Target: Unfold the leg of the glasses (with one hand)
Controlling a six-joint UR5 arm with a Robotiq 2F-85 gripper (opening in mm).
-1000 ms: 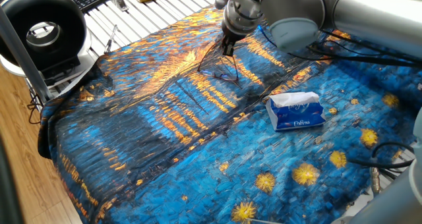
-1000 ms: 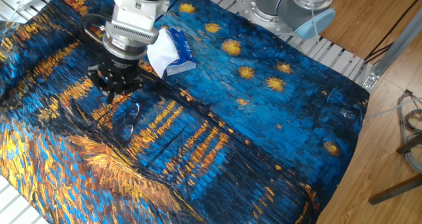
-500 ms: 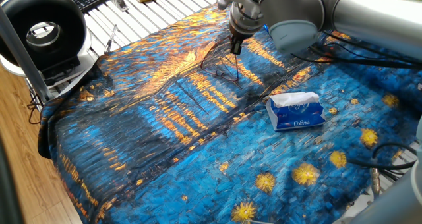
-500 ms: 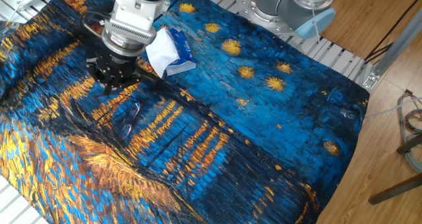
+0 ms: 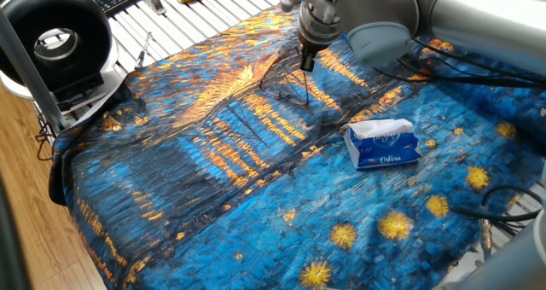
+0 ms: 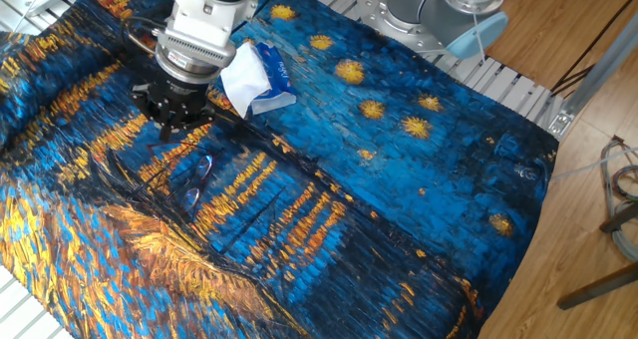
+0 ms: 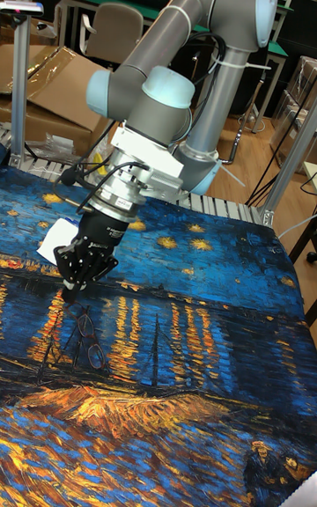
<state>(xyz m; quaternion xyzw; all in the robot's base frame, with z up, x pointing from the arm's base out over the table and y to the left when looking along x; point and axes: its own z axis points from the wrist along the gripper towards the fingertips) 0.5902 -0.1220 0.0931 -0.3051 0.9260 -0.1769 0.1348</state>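
Note:
The glasses [image 6: 197, 179] lie on the painted cloth, thin dark-rimmed, with both lenses flat; they also show in one fixed view as the glasses [image 5: 281, 92] and in the tall view as the glasses [image 7: 86, 337]. My gripper [image 6: 169, 135] hangs just above and beside them, its black fingers close together. A thin leg runs from the frame up to the fingertips, so the gripper [image 5: 305, 65] looks shut on the leg's end. In the tall view the gripper [image 7: 69, 287] is above the glasses' left side.
A blue-white tissue pack [image 5: 383, 144] lies on the cloth close to the glasses, seen again as the tissue pack [image 6: 256, 76]. A black round fan [image 5: 55, 36] stands off the cloth's corner. A second arm's base [image 6: 447, 10] and cables sit beyond the table edge.
The gripper has moved slightly sideways and drawn away from the lenses, taking the end of the leg with it. The lenses have barely shifted.

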